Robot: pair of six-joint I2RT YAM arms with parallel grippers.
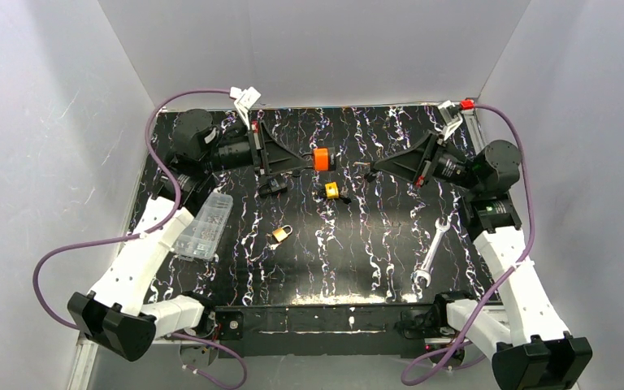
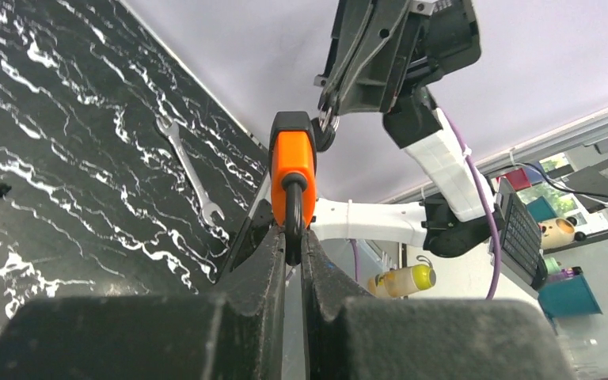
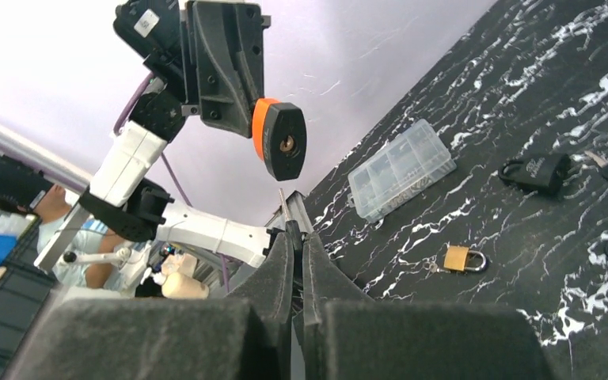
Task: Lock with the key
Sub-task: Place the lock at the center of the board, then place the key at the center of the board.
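Right wrist view shows key near padlock keyhole

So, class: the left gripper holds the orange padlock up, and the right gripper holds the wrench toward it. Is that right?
One slip: the right gripper holds a key, not the wrench, which lies on the table. The right wrist view shows the key. The left gripper does hold the orange padlock up.

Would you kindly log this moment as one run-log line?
left tool: shut on orange padlock, aloft | right tool: shut on key | keyhole: facing key, key not yet inserted
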